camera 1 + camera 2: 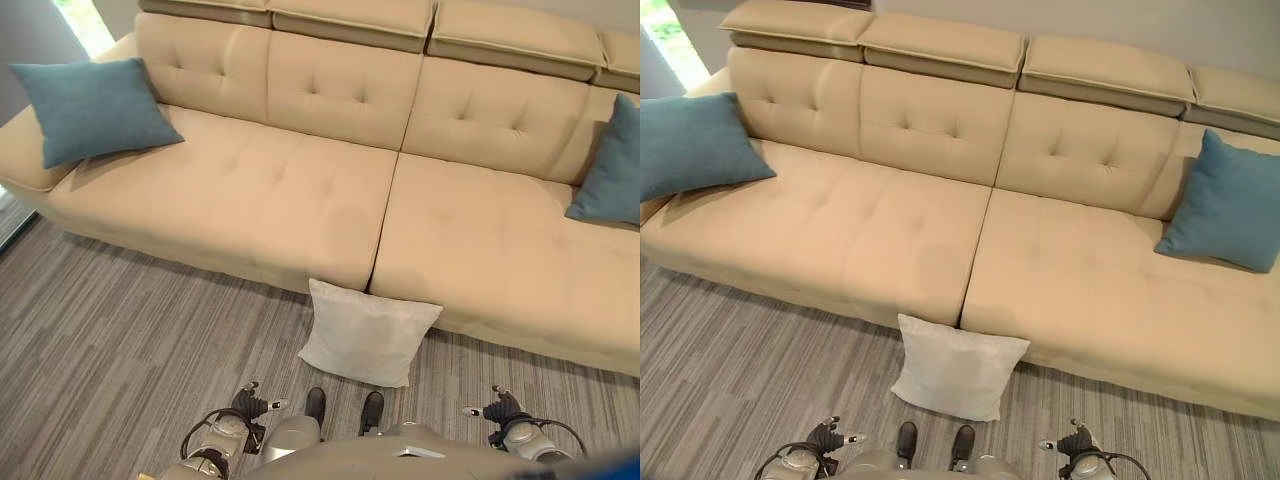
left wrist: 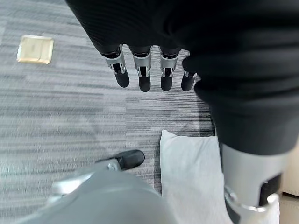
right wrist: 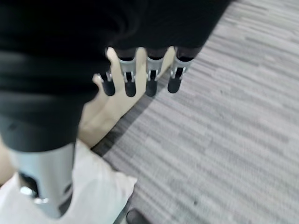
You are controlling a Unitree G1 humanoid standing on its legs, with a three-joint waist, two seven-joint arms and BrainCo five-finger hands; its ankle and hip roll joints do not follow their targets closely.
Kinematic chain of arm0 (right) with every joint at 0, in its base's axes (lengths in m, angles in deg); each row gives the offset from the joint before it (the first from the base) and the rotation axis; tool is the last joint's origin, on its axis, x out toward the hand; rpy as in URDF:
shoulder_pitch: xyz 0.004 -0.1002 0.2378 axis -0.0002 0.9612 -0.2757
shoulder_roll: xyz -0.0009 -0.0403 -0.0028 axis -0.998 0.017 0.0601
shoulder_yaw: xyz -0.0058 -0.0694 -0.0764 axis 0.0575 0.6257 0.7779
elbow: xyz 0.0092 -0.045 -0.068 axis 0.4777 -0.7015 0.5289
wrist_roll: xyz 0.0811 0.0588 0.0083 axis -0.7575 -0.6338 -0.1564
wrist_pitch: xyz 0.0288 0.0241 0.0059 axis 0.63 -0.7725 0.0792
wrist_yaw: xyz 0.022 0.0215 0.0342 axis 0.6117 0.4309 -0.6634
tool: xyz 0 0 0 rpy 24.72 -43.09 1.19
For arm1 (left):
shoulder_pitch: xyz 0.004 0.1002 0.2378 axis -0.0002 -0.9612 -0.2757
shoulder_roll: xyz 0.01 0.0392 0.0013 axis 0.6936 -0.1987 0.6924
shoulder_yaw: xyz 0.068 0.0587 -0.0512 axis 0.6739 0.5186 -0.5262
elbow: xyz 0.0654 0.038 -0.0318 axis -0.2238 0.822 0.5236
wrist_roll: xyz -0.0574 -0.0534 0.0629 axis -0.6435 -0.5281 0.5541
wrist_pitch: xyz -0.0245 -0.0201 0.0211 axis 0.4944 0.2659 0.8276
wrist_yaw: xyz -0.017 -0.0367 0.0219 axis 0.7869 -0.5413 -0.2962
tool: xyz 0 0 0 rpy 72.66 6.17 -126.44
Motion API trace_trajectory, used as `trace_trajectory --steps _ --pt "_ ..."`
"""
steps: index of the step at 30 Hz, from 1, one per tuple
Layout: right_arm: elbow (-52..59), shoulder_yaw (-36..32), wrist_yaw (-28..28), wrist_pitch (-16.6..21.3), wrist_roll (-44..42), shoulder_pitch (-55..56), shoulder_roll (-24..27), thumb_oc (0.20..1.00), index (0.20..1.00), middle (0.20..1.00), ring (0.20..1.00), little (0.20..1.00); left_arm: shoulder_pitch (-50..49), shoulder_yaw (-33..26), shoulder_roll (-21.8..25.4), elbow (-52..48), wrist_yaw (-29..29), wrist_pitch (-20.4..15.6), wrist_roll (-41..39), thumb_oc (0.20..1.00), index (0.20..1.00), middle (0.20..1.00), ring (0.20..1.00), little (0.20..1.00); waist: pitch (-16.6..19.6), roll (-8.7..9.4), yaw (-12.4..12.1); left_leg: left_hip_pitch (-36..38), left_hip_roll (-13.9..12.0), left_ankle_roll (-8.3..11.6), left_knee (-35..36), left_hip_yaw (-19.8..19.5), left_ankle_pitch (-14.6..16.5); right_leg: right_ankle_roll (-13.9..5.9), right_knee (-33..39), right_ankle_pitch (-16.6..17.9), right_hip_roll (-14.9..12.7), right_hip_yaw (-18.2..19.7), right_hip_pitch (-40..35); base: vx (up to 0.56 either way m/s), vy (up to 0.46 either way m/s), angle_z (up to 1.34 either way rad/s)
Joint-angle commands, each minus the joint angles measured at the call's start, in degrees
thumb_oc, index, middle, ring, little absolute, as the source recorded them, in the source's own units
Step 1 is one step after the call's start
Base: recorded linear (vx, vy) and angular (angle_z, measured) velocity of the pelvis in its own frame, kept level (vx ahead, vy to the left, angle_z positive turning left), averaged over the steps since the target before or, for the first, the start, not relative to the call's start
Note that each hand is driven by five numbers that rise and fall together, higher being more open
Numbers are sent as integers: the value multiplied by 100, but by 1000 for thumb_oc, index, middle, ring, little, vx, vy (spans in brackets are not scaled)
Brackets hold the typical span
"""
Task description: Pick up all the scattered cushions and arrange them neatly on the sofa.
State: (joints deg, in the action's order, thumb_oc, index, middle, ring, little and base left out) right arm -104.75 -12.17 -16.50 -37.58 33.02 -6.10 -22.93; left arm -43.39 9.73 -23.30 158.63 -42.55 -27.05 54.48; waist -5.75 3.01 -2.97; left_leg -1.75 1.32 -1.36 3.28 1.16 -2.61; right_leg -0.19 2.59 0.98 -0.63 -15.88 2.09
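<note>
Left hand [image 2: 149,70] and right hand [image 3: 140,77] hang low over the grey carpet [image 1: 120,330], fingers relaxed, grasping nothing. White cushion [image 1: 368,333] stands on the carpet, leaning against the beige sofa [image 1: 300,190] front. One blue cushion [image 1: 92,108] rests at the sofa's left end, another blue cushion [image 1: 1225,205] at its right.

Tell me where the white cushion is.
The white cushion lies on the grey carpet, leaning against the sofa front below its middle seam.
</note>
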Motion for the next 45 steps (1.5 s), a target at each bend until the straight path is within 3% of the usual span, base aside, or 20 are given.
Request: trace_trajectory --steps 1,14,15,21,33,35,38,45 --pt "94 75 48 93 -50 -282 65 1000 1000 1000 1000 1000 97 -52 195 193 18 -74 36 1000 1000 1000 1000 1000 56 148 -207 -323 62 270 -626 9 648 -957 -126 94 -687 67 -5 41 64 -8" --pt "339 -114 337 186 -431 -564 207 1000 1000 1000 1000 1000 586 -162 275 -351 -361 -329 -778 1000 1000 1000 1000 1000 -208 127 -124 -862 -8 281 -669 70 621 -963 -82 222 -764 37 606 -17 -11 -5" --pt "447 -173 483 216 -567 -710 244 1000 1000 1000 1000 1000 789 -131 270 -534 -533 -433 -1028 1000 1000 1000 1000 1000 -372 115 -63 -1205 -14 309 -750 64 553 -944 -142 289 -770 48 957 -125 -30 -4" --pt "865 -230 939 316 -706 -1112 296 1000 1000 1000 1000 1000 1250 -6 241 -851 -944 -668 -1504 1000 1000 1000 1000 1000 -563 94 67 -2186 52 357 -973 64 354 -886 -355 489 -791 29 1960 -165 -14 -2" --pt "1466 -257 1818 614 -1153 -1958 170 1000 1000 1000 1000 1000 2191 403 67 -1349 -1548 -978 -1949 1000 1000 1000 1000 1000 -879 -27 238 -3570 61 483 -928 79 -54 -926 -432 768 -909 131 3458 -90 19 -3" --pt "1621 -264 2037 680 -1263 -2229 151 1000 1000 1000 1000 1000 2488 489 51 -1487 -1693 -1042 -2026 1000 1000 1000 1000 1000 -930 -96 244 -3875 12 564 -931 46 36 -986 -476 679 -889 198 3802 -35 40 -1" --pt "1697 -312 2426 786 -1408 -2772 167 1000 1000 1000 1000 1000 3096 580 20 -1603 -1953 -1092 -2071 1000 1000 1000 1000 1000 -1052 -176 287 -4501 10 611 -953 42 -66 -990 -589 703 -935 252 4479 -82 50 -1" --pt "1728 -394 2936 956 -1708 -3799 303 1000 1000 1000 1000 1000 4156 715 136 -1569 -2369 -1144 -2130 1000 1000 1000 1000 1000 -1172 -223 348 -5464 -21 640 -1080 29 -126 -1015 -888 650 -1043 340 5500 -17 13 1"
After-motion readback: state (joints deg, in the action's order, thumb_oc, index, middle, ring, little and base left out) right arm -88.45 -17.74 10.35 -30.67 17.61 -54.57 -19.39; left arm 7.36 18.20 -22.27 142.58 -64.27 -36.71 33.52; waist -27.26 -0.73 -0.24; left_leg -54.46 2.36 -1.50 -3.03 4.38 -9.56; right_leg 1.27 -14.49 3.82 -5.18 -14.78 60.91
